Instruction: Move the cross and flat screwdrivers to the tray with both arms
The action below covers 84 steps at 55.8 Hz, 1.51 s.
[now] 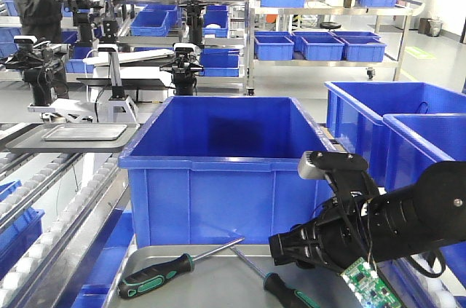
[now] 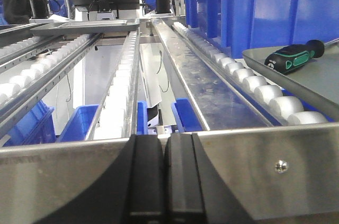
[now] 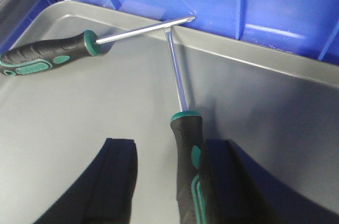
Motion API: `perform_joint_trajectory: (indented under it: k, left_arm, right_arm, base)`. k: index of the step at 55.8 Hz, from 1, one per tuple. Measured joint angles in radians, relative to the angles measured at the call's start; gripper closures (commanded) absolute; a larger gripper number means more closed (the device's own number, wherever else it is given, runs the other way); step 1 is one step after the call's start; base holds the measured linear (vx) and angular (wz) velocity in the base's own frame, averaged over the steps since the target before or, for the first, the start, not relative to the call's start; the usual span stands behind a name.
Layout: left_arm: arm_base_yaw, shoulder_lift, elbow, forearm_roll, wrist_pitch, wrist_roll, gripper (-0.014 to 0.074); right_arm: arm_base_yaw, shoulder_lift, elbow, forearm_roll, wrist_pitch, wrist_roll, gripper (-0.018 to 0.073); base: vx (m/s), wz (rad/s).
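Two screwdrivers with black-and-green handles lie on a grey metal tray (image 3: 79,118), their shaft tips meeting near the tray's far rim. One (image 3: 47,54) lies at the left, also in the front view (image 1: 156,276) and in the left wrist view (image 2: 294,57). The other (image 3: 190,171) lies below my right gripper (image 3: 169,147), which is open. In the front view the right gripper (image 1: 291,246) hangs low over that screwdriver (image 1: 287,293). My left gripper (image 2: 165,181) is shut and empty, low beside a steel rail.
A large blue bin (image 1: 226,170) stands directly behind the tray (image 1: 211,286). More blue bins (image 1: 386,119) stand to the right. Roller conveyor lanes (image 2: 122,75) run along the left, with another grey tray (image 1: 84,132) further back. Other robot stations stand behind.
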Motion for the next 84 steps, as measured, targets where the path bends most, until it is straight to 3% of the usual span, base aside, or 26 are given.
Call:
perform_joint_trajectory:
  k: [12, 19, 26, 35, 45, 53, 65, 84]
  left_arm:
    - [0.0, 0.0, 0.0, 0.0, 0.0, 0.0, 0.0602]
    - [0.0, 0.0, 0.0, 0.0, 0.0, 0.0, 0.0602]
    - [0.0, 0.0, 0.0, 0.0, 0.0, 0.0, 0.0602]
    - [0.0, 0.0, 0.0, 0.0, 0.0, 0.0, 0.0602]
    - [0.0, 0.0, 0.0, 0.0, 0.0, 0.0, 0.0602]
    - [0.0, 0.0, 0.0, 0.0, 0.0, 0.0, 0.0602]
    - [0.0, 0.0, 0.0, 0.0, 0.005, 0.0, 0.0602]
    - [0.0, 0.0, 0.0, 0.0, 0.006, 0.0, 0.0602]
  right_arm:
    - [0.0, -0.171, 0.041, -0.059, -0.006, -0.005, 0.0285]
    - [0.0, -0.386, 0.219, -0.132, -0.139, 0.041, 0.0415]
    - [-0.001, -0.649, 0.488, -0.224, -0.359, 0.133, 0.0573]
    - [-0.091, -0.94, 0.797, -0.282, -0.555, 0.156, 0.0571]
    - [-0.256, -1.217, 1.039, -0.353, -0.578, 0.162, 0.057]
    - [-0.32, -1.402, 1.164, -0.464, -0.6, 0.178, 0.057]
    - [-0.358, -1.489, 1.206, -0.483, -0.571, 0.297, 0.057]
    - [-0.358, -1.483, 1.206, -0.484, -0.558, 0.304, 0.057]
  base:
    - [0.0, 0.0]
    - [0.0, 0.0]
    - [0.0, 0.0]
    - [0.0, 0.0]
    - [0.0, 0.0]
    - [0.0, 0.0]
    - [0.0, 0.0]
    - [0.0, 0.0]
